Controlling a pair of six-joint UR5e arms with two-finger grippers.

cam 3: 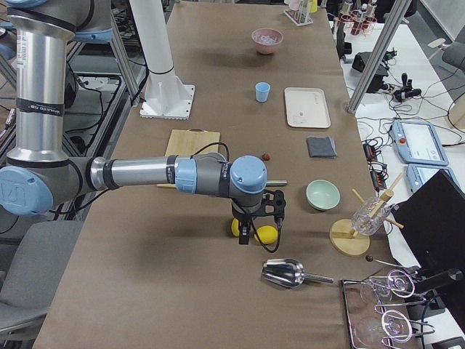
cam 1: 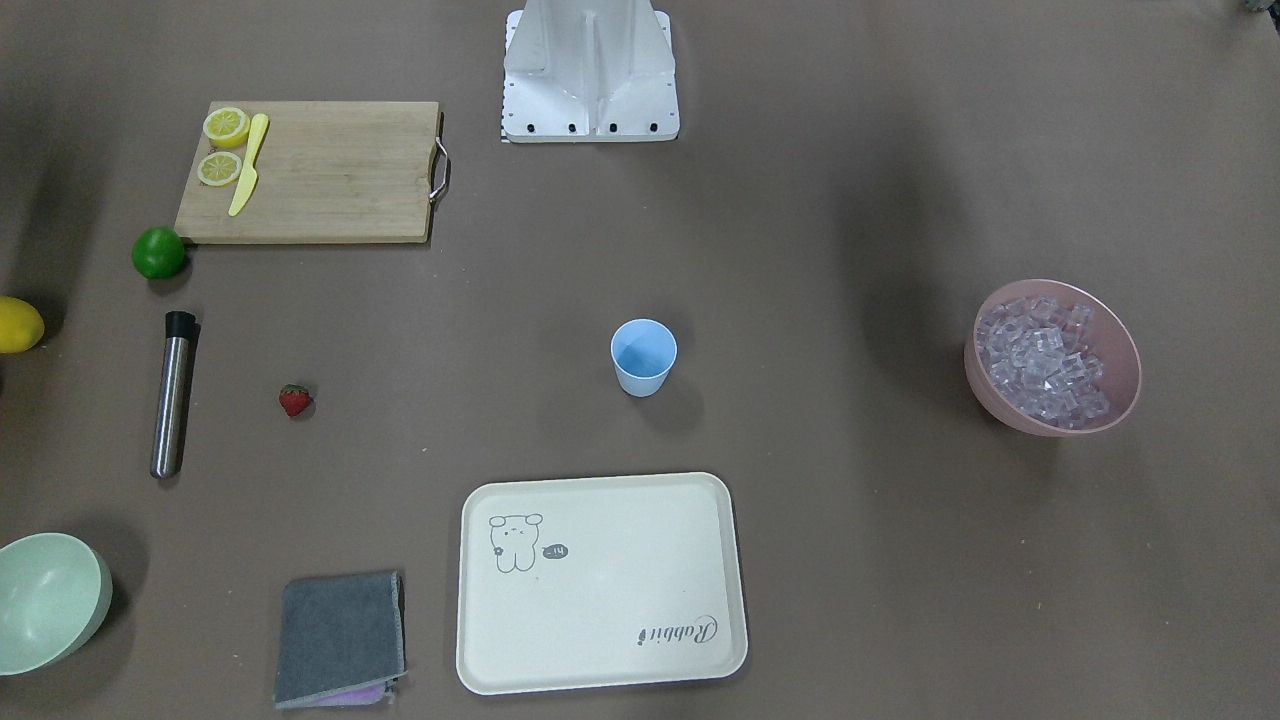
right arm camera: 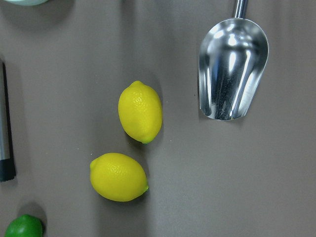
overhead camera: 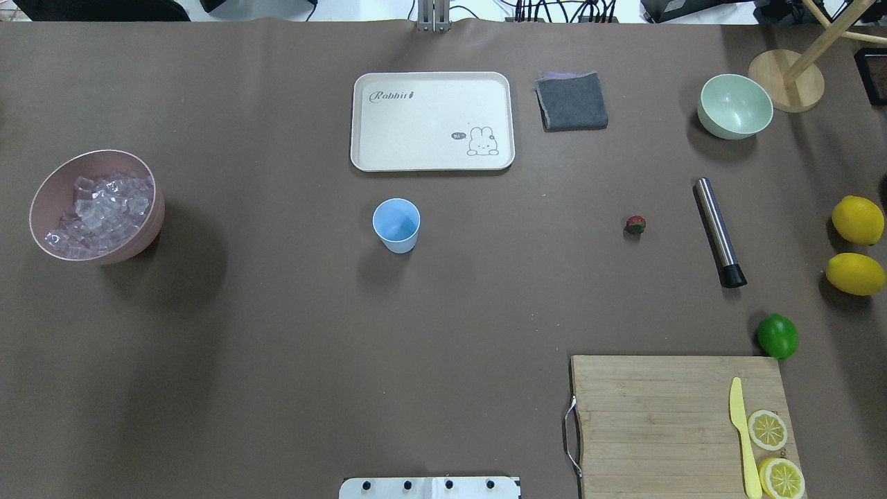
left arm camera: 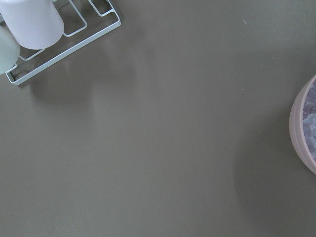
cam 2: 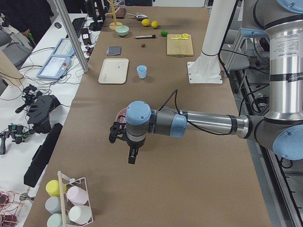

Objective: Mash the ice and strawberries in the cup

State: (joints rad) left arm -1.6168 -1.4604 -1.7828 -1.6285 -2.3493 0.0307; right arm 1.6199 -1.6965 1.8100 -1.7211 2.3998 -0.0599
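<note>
Both my jaws are open. The left gripper [cam 2: 132, 158] hangs over the bench's left end and the right gripper [cam 3: 246, 234] over the lemons [right arm camera: 140, 111] at the right end. Neither wrist view shows a finger, but they gape wide and hold nothing. Nearest me, at the near right corner, lies a wooden board [overhead camera: 651, 416]. Mid-bench stands the cup [overhead camera: 396, 223], upright and empty, thin blue plastic with tapered walls. I judge it light and quick to tip, best gripped across the wall near the rim. Toward the right edge lies the strawberry [overhead camera: 635, 224], small, red and rounded. It is probably slippery, so I would pinch it across its red body, below the leaves. Just past it lies a steel muddler [overhead camera: 719, 232] with a black tip. At the left edge the ice [overhead camera: 104, 208], glassy loose cubes, is heaped in a pink bowl [overhead camera: 154, 222]. The cubes look slick, so they would be better scooped than pinched. A cream tray [overhead camera: 429, 138] sits by the far edge.
</note>
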